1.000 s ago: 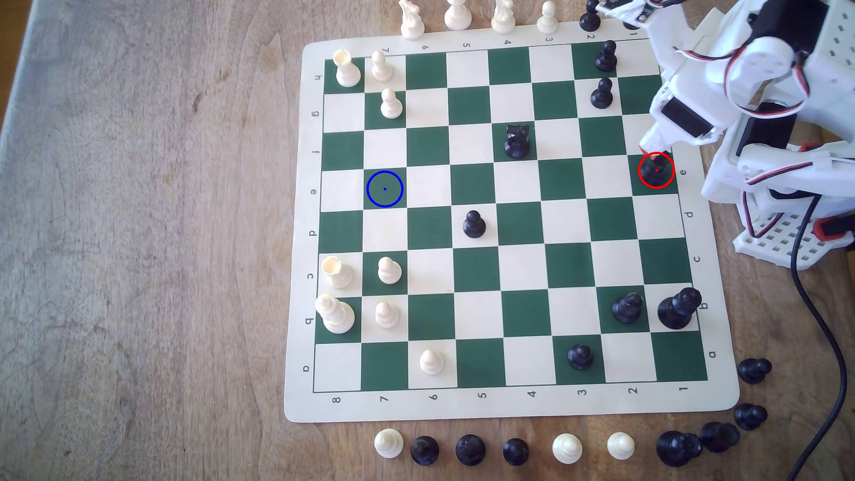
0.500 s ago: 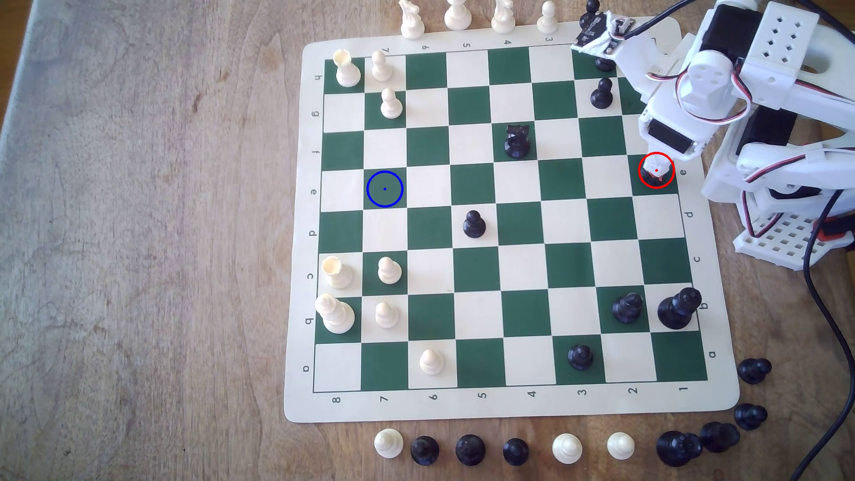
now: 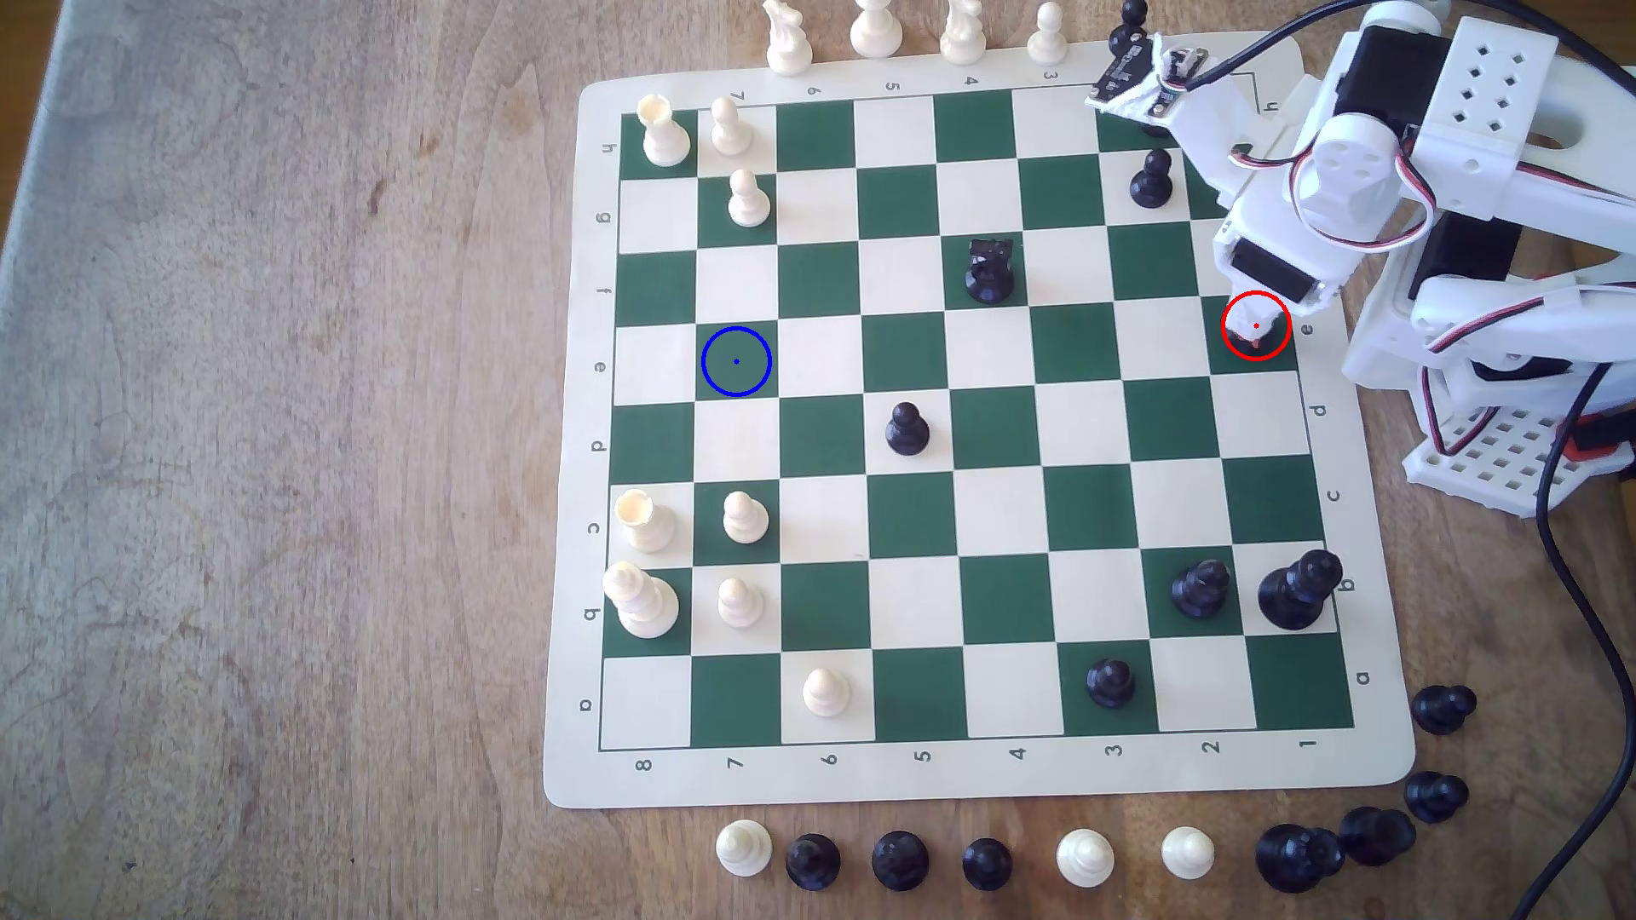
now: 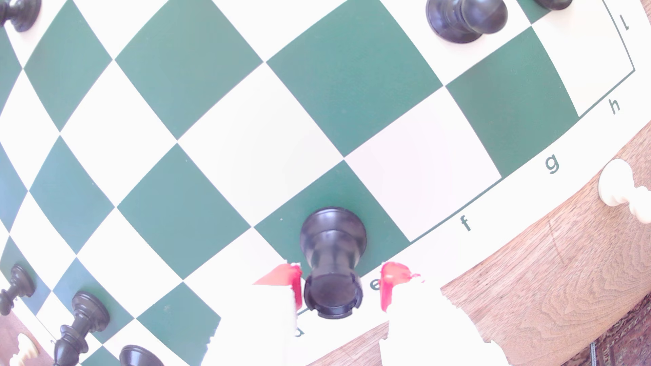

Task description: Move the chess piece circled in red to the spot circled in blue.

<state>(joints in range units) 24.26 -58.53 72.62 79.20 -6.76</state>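
The chess piece [image 4: 333, 246] is a stout black piece with a flat notched top. It stands on the green e1 square at the board's edge nearest the arm's base. In the exterior view the red ring marks this square, where my gripper [image 3: 1255, 329] hangs right over the piece and hides most of it. In the wrist view my gripper [image 4: 341, 285] is open, with its red-tipped fingers [image 4: 389, 281] on either side of the piece's top. One finger is close against it and a gap shows at the other. The spot [image 3: 736, 361], a green square ringed in blue, lies far across the board toward the exterior view's left.
On the chessboard [image 3: 991, 778], a black knight [image 3: 990, 270] and a black pawn [image 3: 906, 429] stand between the piece and the spot. White pawns [image 3: 748, 199] flank the spot's column. Captured pieces line the board's near edge. A black cable [image 3: 1585, 601] trails at the right.
The arm swung out and came down over the red-ringed square. The fingers now cover the piece, which showed a second ago. Little has moved in the last half second.
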